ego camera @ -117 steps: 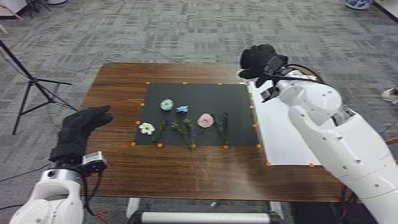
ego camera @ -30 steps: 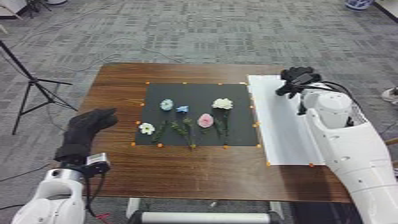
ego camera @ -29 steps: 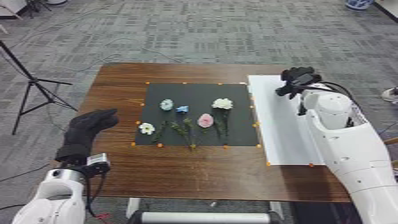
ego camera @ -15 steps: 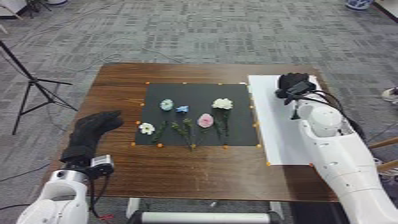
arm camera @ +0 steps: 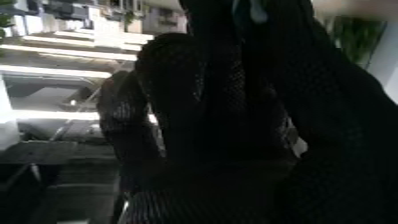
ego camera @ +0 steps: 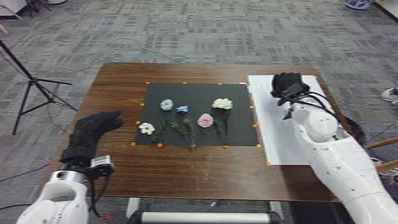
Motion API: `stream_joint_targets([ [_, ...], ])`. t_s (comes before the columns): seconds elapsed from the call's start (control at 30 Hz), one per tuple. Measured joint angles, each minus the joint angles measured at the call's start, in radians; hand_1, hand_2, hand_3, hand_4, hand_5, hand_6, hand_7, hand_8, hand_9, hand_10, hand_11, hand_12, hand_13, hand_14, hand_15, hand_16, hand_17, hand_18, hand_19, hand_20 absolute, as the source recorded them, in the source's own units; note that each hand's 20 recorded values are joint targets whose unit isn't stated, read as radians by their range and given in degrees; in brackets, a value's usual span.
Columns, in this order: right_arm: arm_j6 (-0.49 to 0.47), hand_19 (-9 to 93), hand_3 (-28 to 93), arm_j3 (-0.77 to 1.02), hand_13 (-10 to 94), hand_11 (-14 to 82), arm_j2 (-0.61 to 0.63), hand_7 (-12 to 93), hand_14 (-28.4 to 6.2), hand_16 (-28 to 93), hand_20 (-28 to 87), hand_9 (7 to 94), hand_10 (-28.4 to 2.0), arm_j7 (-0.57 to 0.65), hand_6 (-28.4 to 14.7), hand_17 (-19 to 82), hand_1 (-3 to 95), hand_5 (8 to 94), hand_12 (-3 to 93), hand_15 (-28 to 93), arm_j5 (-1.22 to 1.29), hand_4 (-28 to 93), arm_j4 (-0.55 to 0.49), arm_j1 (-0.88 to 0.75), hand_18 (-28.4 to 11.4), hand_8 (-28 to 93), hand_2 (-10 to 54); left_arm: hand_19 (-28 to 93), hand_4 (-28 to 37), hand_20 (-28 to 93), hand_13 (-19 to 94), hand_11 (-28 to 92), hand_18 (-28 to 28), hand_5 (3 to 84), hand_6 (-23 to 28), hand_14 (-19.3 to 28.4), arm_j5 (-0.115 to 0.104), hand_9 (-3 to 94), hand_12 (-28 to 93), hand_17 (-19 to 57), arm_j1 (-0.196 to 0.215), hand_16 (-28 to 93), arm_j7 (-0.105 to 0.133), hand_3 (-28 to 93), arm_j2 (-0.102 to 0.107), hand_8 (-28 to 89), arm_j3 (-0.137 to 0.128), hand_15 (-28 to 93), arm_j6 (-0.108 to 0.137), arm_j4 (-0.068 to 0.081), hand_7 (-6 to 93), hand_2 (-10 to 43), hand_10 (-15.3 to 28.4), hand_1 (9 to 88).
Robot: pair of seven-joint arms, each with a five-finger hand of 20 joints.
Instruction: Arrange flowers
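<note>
My right hand [ego camera: 288,86] has swung from the far right corner of the black mat [ego camera: 200,91] to over the white sheet [ego camera: 286,145]. Left of the mat, my left fingers [ego camera: 92,125] are relaxed; flowers [ego camera: 205,120] lie on it; right of it, my right fingers [arm camera: 173,80] are curled in, close together.

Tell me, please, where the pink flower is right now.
In the head view, the pink flower lies on the black mat, right of its middle, just left of the large white flower's stem.
</note>
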Motion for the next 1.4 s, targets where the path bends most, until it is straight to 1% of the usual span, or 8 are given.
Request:
stream_joint_targets([
  [0.1,-0.039,82,65,-0.026,74,13.0,0.055,23,-10.1,35,57,90.0,-9.1,0.078,3.5,37,55.3,80.1,29.0,63,0.105,-23,-0.142,-0.036,-23.7,3,-9.5,12,-24.9,18,41,26,13.8,55.5,1.3,19.4,0.0,55.0,16,4.7,0.006,-1,0.0,68,0.0,-7,-0.006,29,0.0,-0.004,18.3,7.7,14.3,26.5],
  [0.17,-0.081,82,65,-0.039,74,13.0,0.089,23,-10.1,35,57,90.2,-9.3,0.099,3.6,37,55.4,80.5,29.1,63,0.127,-22,-0.218,-0.047,-23.7,3,-9.5,12,-25.0,18,41,26,13.8,55.7,1.2,19.4,0.0,55.0,16,4.7,0.009,-1,0.0,68,0.001,-7,-0.007,29,0.0,-0.006,18.3,7.7,14.3,26.5],
  [0.37,-0.192,82,64,-0.087,74,13.1,0.179,22,-10.3,35,57,90.9,-10.0,0.108,3.2,37,55.2,82.5,28.8,63,0.155,-21,-0.402,-0.062,-23.9,2,-9.5,12,-25.3,18,41,25,13.7,58.9,-1.2,19.4,0.0,55.1,16,4.7,0.009,-1,-0.001,68,0.005,-7,-0.009,29,0.0,-0.007,18.0,7.6,14.5,26.6],
  [0.53,-0.246,82,64,-0.075,74,13.1,0.175,21,-10.4,35,57,90.9,-10.2,0.151,3.1,37,55.4,83.0,28.9,64,0.159,-21,-0.522,-0.112,-24.0,3,-9.5,12,-25.3,18,41,25,13.6,60.4,-1.5,19.4,0.002,55.3,17,4.6,0.008,-1,-0.003,68,0.009,-7,-0.009,29,-0.001,-0.007,17.8,7.6,14.6,26.7],
  [0.67,-0.247,82,63,-0.064,74,13.0,0.117,21,-10.5,35,57,90.8,-10.4,0.175,2.9,37,55.6,83.1,28.8,64,0.157,-21,-0.531,-0.148,-24.1,3,-9.5,12,-25.4,18,41,25,13.5,60.7,-1.5,19.3,0.002,55.4,17,4.6,0.008,-1,-0.004,69,0.01,-7,-0.01,29,-0.001,-0.009,17.7,7.5,14.6,26.8],
  [0.9,-0.252,82,63,-0.071,73,12.9,0.019,21,-10.4,35,57,90.8,-10.1,0.18,2.9,37,55.7,83.0,28.9,64,0.139,-21,-0.481,-0.17,-24.1,3,-9.5,12,-25.4,18,41,25,13.6,60.4,-1.2,19.4,0.003,55.5,17,4.4,0.007,-1,-0.006,69,0.012,-7,-0.011,29,-0.003,-0.009,17.5,7.4,14.6,26.7],
  [1.07,-0.275,82,63,-0.071,73,12.8,0.007,21,-10.4,35,56,90.8,-10.2,0.186,3.0,37,55.7,83.1,28.9,64,0.129,-21,-0.484,-0.191,-24.1,3,-9.5,12,-25.3,18,41,25,13.6,60.0,-1.2,19.3,0.003,55.2,17,4.3,0.008,-1,-0.009,69,0.012,-7,-0.013,28,-0.004,-0.01,17.6,7.5,14.3,26.9],
  [1.4,-0.309,82,63,-0.065,73,12.7,-0.001,21,-10.4,35,56,90.5,-10.2,0.198,3.1,36,55.7,82.9,28.9,64,0.125,-20,-0.506,-0.268,-23.9,3,-9.5,12,-24.9,18,41,25,13.5,59.6,-1.0,19.2,0.004,55.3,17,4.3,0.013,-1,-0.023,68,0.012,-7,-0.024,29,-0.011,-0.013,17.8,7.6,14.3,27.1],
])
